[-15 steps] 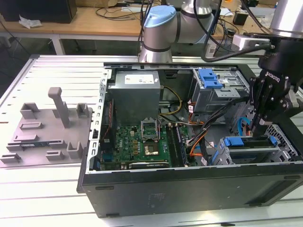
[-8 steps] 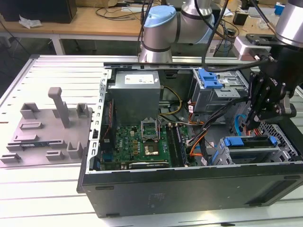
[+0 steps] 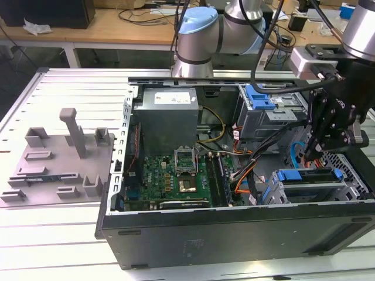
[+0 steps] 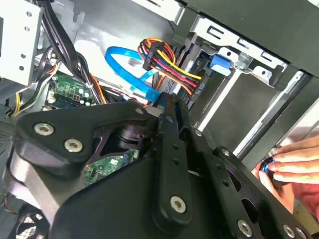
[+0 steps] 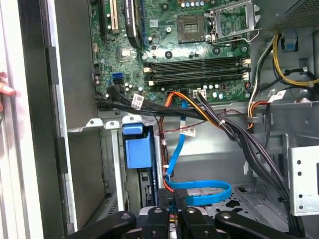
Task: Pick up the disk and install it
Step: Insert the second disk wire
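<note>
While your gripper (image 3: 312, 153) hangs inside the open computer case (image 3: 234, 234), jaws pressed together on something thin, the disk (image 3: 309, 177) sits just below in its drive cage; the case rests on a slatted worktop (image 3: 70, 93).

Pincer (image 3: 313, 153) above drive cage (image 3: 316, 190) inside case (image 3: 234, 228).

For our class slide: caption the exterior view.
Black gripper hovers above blue-framed silver drive cage inside open black computer case.

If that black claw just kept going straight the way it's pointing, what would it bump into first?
Probably the blue flat cable looped just ahead of the gripper, then the case floor inside the computer. Depth is hard to judge.
</note>
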{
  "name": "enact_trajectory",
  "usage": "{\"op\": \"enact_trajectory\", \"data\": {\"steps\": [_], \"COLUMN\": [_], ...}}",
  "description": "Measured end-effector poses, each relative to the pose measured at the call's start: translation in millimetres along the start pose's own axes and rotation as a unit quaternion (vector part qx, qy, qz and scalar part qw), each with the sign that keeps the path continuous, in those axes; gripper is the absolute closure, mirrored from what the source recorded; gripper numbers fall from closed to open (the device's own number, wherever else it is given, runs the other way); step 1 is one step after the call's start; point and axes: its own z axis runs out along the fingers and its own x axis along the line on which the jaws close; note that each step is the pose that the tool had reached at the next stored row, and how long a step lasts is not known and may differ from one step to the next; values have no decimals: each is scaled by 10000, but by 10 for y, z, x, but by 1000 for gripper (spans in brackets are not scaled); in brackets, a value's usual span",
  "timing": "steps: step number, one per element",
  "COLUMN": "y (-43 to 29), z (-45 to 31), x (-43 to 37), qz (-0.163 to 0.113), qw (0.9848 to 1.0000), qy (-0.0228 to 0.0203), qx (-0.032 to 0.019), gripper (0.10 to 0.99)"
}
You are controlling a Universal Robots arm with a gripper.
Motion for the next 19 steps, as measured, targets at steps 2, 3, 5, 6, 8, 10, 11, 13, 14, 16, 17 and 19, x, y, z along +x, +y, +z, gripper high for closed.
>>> {"op": "enact_trajectory", "data": {"steps": [2, 3, 5, 6, 8, 10, 11, 13, 14, 16, 17, 19], "y": [9, 13, 25, 31, 36, 36, 36, 36, 36, 36, 38, 39], "z": [1, 1, 2, 3, 5, 5, 5, 5, 5, 7, 9, 11], "x": [26, 36, 70, 86, 132, 137, 137, 140, 151, 173, 182, 191], "qz": [-10, -13, -10, -10, -9, -9, -9, -9, -8, -8, -8, -9], "qw": [10000, 10000, 9999, 9999, 9998, 9998, 9998, 9998, 9998, 9998, 9998, 9998], "qy": [-45, -65, -125, -145, -176, -177, -177, -177, -177, -177, -178, -180], "qx": [39, 55, 72, 73, 72, 72, 71, 72, 72, 72, 71, 71], "gripper": [925, 925, 925, 925, 925, 925, 925, 925, 925, 925, 925, 925]}}
